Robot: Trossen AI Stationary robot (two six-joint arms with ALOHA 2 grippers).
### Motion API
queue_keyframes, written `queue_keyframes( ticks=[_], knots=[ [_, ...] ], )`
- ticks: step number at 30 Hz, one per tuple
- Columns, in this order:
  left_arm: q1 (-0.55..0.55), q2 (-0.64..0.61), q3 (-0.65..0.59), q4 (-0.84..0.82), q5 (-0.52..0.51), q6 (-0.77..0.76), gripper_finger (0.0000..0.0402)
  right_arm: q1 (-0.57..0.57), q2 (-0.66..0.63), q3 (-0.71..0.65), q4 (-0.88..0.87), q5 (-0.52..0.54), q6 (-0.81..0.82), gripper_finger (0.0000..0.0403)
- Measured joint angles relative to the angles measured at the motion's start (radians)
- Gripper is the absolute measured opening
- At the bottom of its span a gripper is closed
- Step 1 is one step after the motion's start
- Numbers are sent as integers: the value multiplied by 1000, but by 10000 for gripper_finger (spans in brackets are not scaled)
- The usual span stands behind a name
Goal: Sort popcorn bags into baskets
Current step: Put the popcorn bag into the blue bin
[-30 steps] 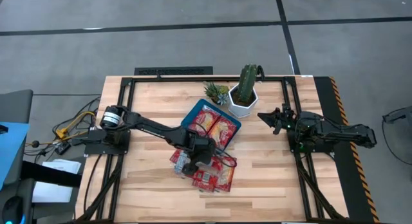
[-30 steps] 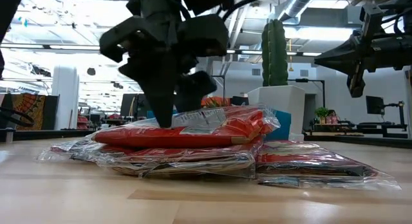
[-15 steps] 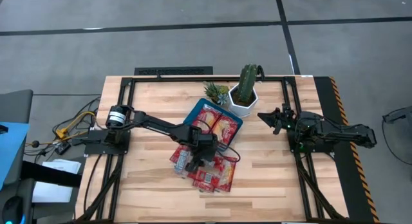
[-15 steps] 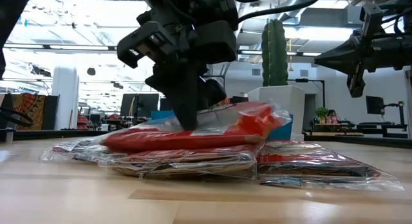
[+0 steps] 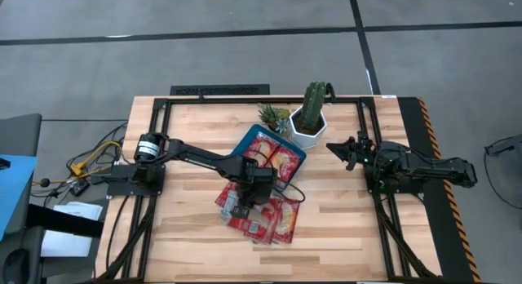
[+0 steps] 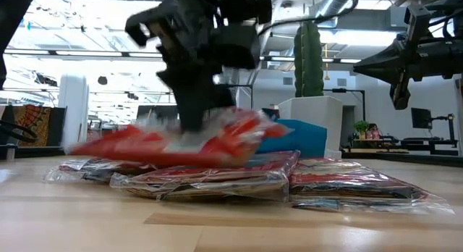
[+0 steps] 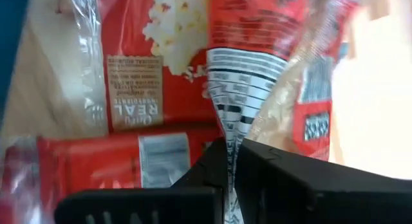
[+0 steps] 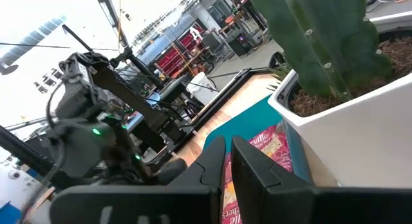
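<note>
Packet [image 6: 170, 143] in left claw [image 6: 192, 122], off pile [image 6: 239, 181]

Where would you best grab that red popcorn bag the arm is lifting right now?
Probably by a fold in its middle, from above. The left gripper is shut on the lifted popcorn bag at a fold by its white label; being flat and limp, the bag offers little else to pinch.

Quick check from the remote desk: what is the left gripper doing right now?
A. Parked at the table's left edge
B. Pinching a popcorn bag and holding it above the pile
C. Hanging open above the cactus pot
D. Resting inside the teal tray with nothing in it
B: the left gripper is shut on a popcorn bag, held clear above the pile on the table in the low view.
</note>
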Motion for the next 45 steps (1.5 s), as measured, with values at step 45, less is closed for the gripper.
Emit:
queue_keyframes(
  ticks=[45],
  knots=[
    [409,-226,-72,25,-361,-834,0,0,0,0,1,0,-1,52]
  ],
)
